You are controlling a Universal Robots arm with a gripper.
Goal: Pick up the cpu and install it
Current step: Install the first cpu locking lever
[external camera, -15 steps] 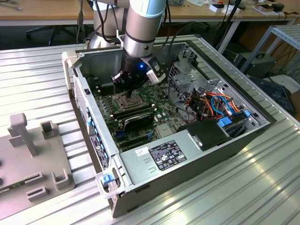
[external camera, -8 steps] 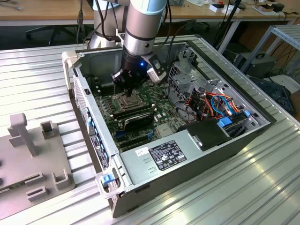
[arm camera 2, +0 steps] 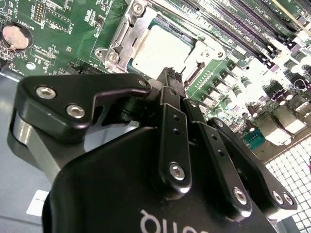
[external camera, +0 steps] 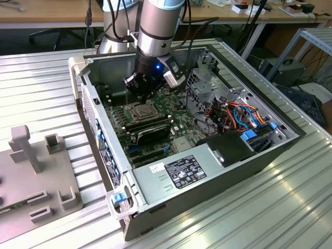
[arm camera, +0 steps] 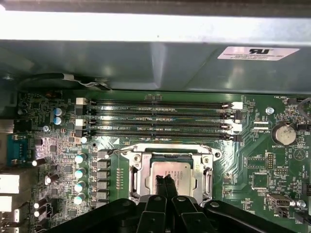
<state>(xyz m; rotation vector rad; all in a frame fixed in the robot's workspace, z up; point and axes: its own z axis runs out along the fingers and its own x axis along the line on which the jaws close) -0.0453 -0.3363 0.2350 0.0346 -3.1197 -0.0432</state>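
The cpu [arm camera: 183,174] is a small, thin, square chip with a pale silvery-tan face. It lies flat inside the metal frame of the socket [arm camera: 133,175] on the green board [arm camera: 252,165], a little left of centre in the exterior view.

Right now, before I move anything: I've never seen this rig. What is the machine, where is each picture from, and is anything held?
It is one robot arm reaching into an open computer case that lies on a ribbed metal table. The exterior view looks on from off the arm; both wrist views come from cameras riding on the arm, looking past its tool at the motherboard. The cpu, a small silvery square, lies flat in its metal-framed socket, beside four memory slots. The tool's two black fingers are pressed together over the cpu and hold nothing; whether they touch it I cannot tell. A grey fixture sits at the exterior view's left.
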